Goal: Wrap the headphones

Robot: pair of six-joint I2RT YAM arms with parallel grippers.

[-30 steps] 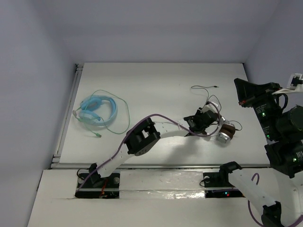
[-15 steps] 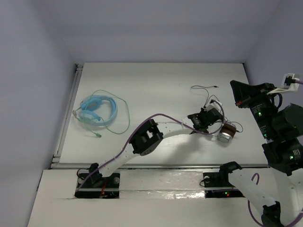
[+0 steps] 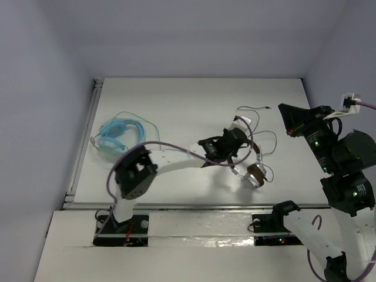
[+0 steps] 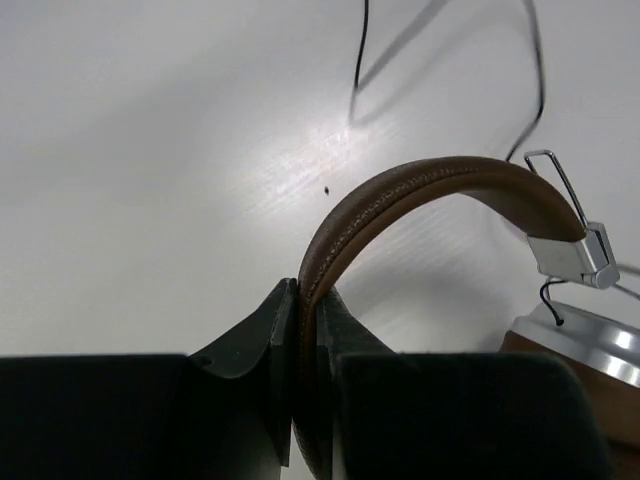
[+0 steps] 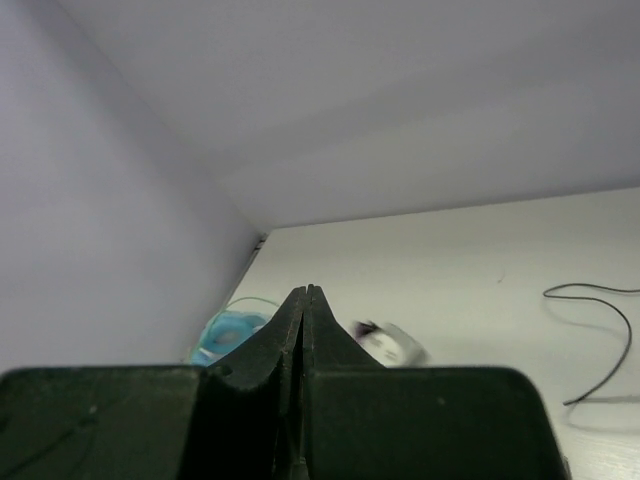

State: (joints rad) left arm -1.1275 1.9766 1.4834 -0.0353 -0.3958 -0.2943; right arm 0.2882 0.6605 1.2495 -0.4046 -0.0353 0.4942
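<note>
The brown-banded, silver-cupped over-ear headphones point(image 4: 430, 185) were right of centre over the white surface point(image 3: 176, 100), their thin dark cable point(image 3: 252, 108) looping behind. Your left end effector point(image 4: 303, 300) was clamped on the headband. Your right end effector point(image 5: 306, 293) hung clenched and empty at far right. The light-blue headphones point(image 3: 120, 136) lay well apart, at left.

I see the headphones point(image 4: 420, 185): brown headband arched, clamped in my left tool point(image 4: 302, 300), thin dark cable looping across the counter point(image 3: 176, 100).
</note>
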